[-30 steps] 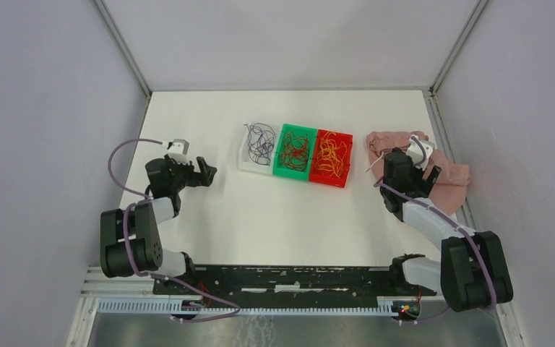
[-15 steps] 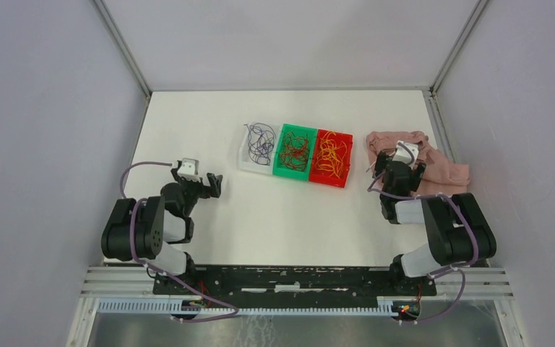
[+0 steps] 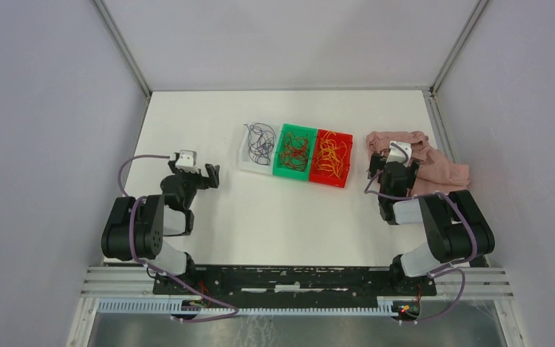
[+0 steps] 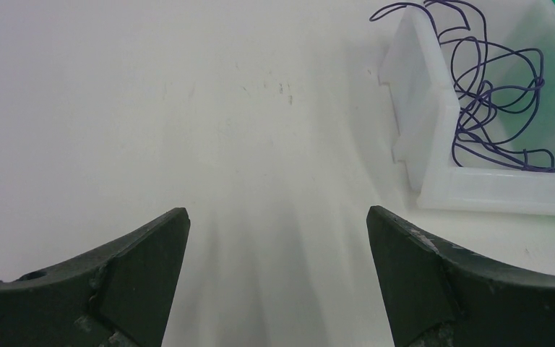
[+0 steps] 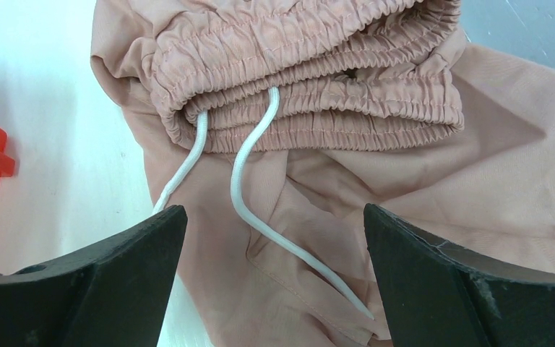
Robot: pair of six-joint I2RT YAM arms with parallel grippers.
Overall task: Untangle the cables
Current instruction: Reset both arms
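Over the last second both arms shifted while staying folded, elbows tucked back toward their bases at 6 o'clock. Most of that shift happened in the first half second, with only small drift after.

The left fingers sat spread wide and held nothing, low over bare bench at 9 o'clock of the bins. They pointed toward the white bin, well apart from it. The right fingers were also spread wide and held nothing, hanging over the pink drawstring garment at 3 o'clock of the bins. Its white drawstring lay between them but ungripped.

None of the cables had shifted. The purple cables lay loose in the white bin, one loop over its far rim. The dark red cables were in the green bin and the yellow-orange cables in the red bin. The three bins touched side by side at 12 o'clock of the bench centre. No stray cable was visible on the bench.

Judgement: colours were already separated one per bin, and both arms were standing still with nothing held. That reads as the sorting being done, or nearly done, with the arms at rest. I couldn't tell from the top view whether the strands inside each bin were fully untangled.
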